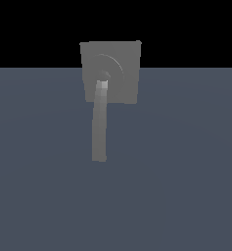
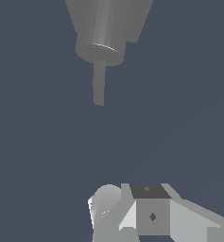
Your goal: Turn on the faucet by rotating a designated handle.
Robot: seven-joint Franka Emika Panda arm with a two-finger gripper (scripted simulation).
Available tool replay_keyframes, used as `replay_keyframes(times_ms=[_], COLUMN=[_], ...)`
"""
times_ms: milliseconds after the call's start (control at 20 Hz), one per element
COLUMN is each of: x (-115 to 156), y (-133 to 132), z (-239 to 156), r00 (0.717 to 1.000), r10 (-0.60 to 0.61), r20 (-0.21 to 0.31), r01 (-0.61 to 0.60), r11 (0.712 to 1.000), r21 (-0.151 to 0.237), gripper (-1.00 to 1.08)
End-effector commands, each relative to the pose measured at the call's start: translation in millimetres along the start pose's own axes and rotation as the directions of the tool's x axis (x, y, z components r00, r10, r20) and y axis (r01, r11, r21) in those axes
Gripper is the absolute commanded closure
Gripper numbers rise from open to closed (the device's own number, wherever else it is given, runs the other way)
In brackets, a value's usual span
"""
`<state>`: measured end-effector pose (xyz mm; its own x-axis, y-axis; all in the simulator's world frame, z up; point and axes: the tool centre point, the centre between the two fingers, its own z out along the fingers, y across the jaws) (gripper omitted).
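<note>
The faucet [image 1: 128, 55] is a matte grey squarish block with a domed ring on its face, standing at the far side of the floor in the exterior view. Its handle [image 1: 100, 128], a long, slightly curved grey bar, runs from the round hub toward the camera. No part of the arm shows in the exterior view. In the wrist view the faucet [image 2: 108, 21] and the handle [image 2: 99, 85] lie well apart from my gripper [image 2: 132, 210]. Only pale and grey parts of the gripper show at the picture's edge. Nothing is seen between its fingers, and their gap is unclear.
A flat blue-grey floor [image 1: 186, 186] spreads around the faucet on all sides. Behind the faucet's upper part the background is black.
</note>
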<state>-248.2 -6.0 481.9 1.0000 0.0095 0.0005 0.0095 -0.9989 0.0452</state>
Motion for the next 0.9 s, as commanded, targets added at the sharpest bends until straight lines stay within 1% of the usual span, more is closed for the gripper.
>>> replay_keyframes(times_ms=[0,350,550,700,850], x=[0.0,8.8,9.4,9.4,10.3], y=[0.0,4.1,4.4,4.4,4.6], z=[0.0,0.3,0.7,-0.7,-4.0], r00=[1.000,1.000,1.000,1.000,0.998], r10=[0.000,-0.014,-0.013,-0.023,-0.048], r20=[0.000,-0.006,-0.005,-0.012,-0.028], r01=[0.000,0.014,0.013,0.023,0.047], r11=[1.000,1.000,1.000,1.000,0.998], r21=[0.000,0.002,0.005,-0.008,-0.040], gripper=[1.08,1.08,1.08,1.08,1.08])
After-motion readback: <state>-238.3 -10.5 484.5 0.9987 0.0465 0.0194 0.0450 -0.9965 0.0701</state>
